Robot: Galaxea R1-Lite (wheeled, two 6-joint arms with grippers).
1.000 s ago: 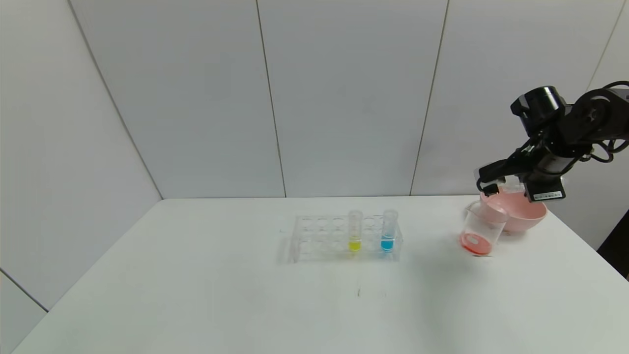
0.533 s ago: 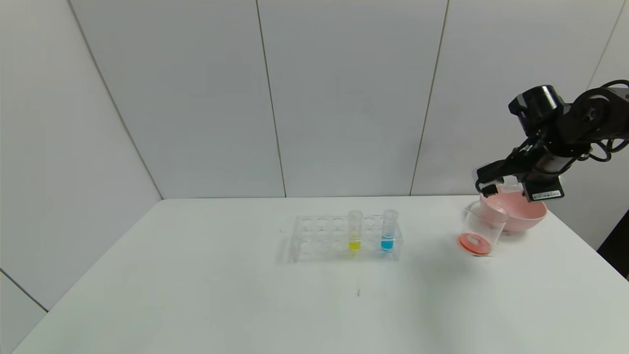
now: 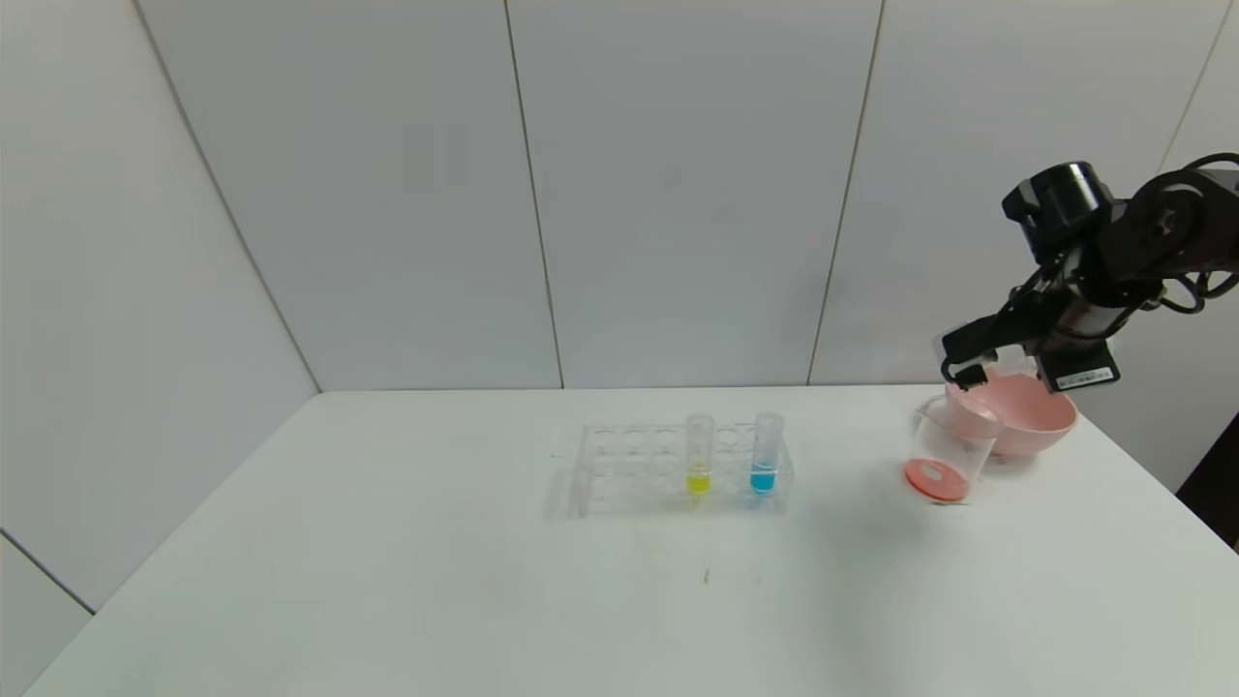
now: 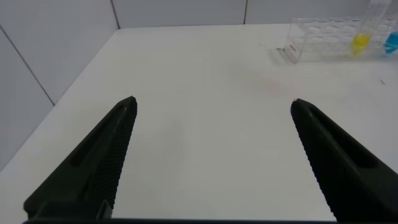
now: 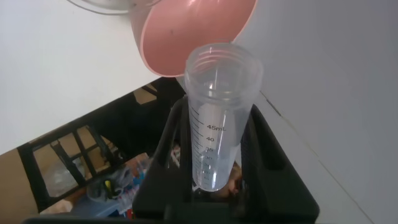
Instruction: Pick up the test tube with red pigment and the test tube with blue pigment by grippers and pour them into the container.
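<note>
My right gripper [image 3: 966, 360] is shut on a clear graduated test tube [image 5: 217, 137], the test tube with red pigment. It holds the tube above the pink bowl [image 3: 1028, 414], and no liquid shows in it. The container [image 3: 951, 440], a clear beaker, stands just in front of the bowl with orange-red liquid [image 3: 935, 478] in its bottom. The test tube with blue pigment [image 3: 765, 457] stands upright in the clear rack [image 3: 629, 467] at mid table, and also shows in the left wrist view [image 4: 392, 38]. My left gripper [image 4: 212, 102] is open and empty above bare table, out of the head view.
A yellow-liquid tube [image 3: 699, 457] stands in the rack beside the blue one. The pink bowl [image 5: 186, 37] sits near the table's far right corner, with the wall close behind it. The table's right edge drops off just past the bowl.
My right arm has barely moved with the tube in it. The beaker, rack and tubes have not moved.
</note>
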